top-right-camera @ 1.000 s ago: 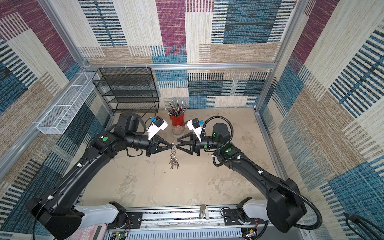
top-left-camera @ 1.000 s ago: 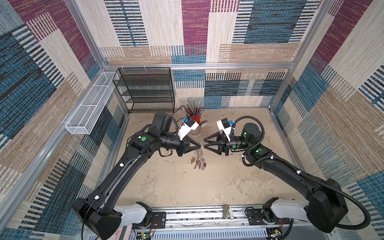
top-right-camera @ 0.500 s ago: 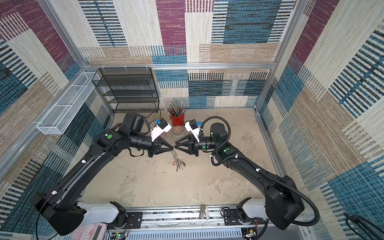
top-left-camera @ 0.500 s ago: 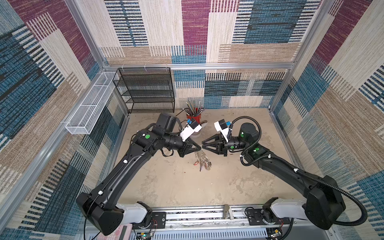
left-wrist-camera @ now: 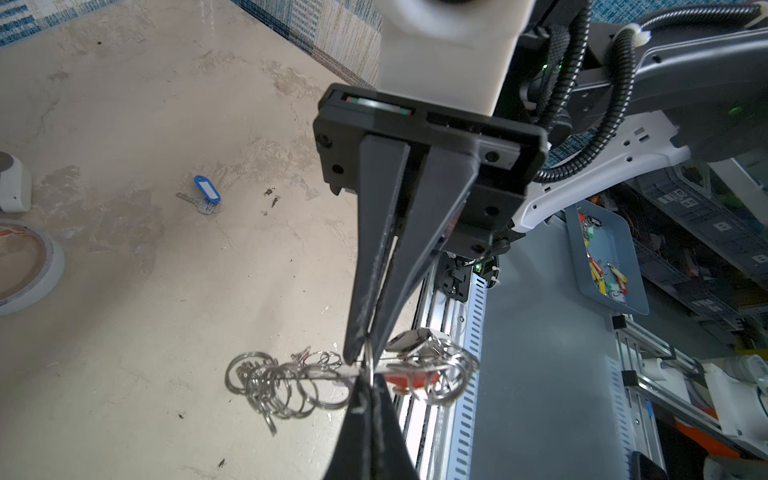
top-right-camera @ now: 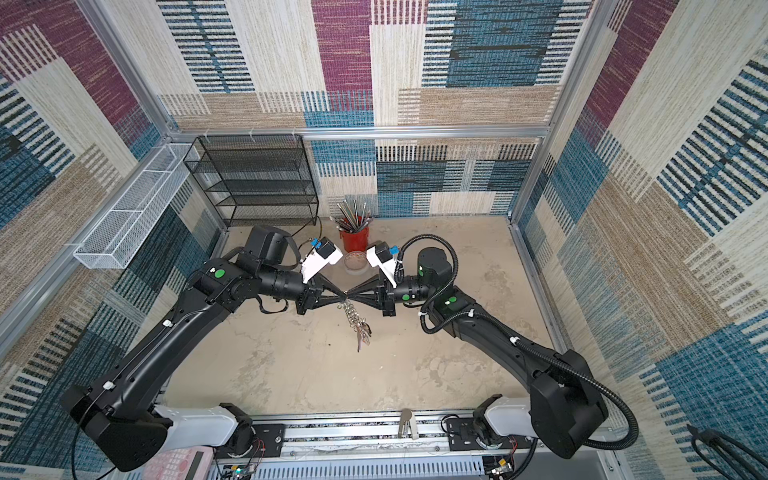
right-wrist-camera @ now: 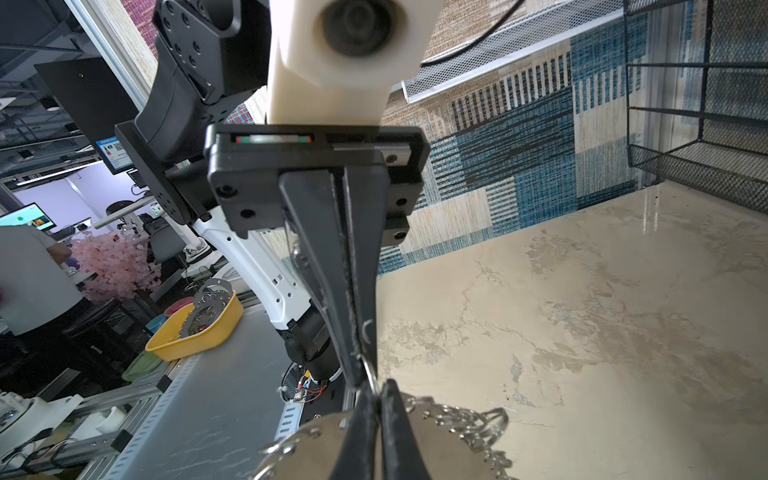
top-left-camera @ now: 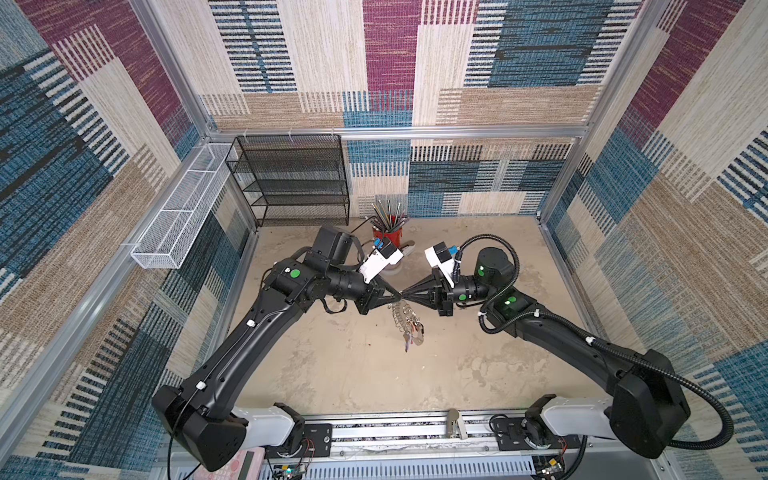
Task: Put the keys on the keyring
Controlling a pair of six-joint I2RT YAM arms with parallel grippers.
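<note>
In both top views the left gripper [top-left-camera: 395, 296] comes in from 9 o'clock and the right gripper [top-left-camera: 409, 296] from 3 o'clock, tips meeting nose to nose above the table [top-left-camera: 353, 374]; each has its jaws pressed together, and the wrist views show both nipping the same thin split ring [right-wrist-camera: 371, 372] at the keyring's edge; the keyring [top-left-camera: 400, 318] hangs from that shared pinch, its long axis trailing toward 5 o'clock in a top view; whether its low end touches the table I cannot tell; the red key [left-wrist-camera: 411, 379] and a pale-tagged key [left-wrist-camera: 409, 338] already sit on it, at the low end; the blue key [left-wrist-camera: 206, 192] lies flat on the table, well apart from the bunch and untouched; the top views hide it, seemingly under the right arm, so that arm looks the nearer.

The coming move turns on this: the ring is gripped from both sides along the 9-to-3 line, so one gripper must let go to fetch the blue key; I judge the right should go, the left holding the keyring aloft.
</note>
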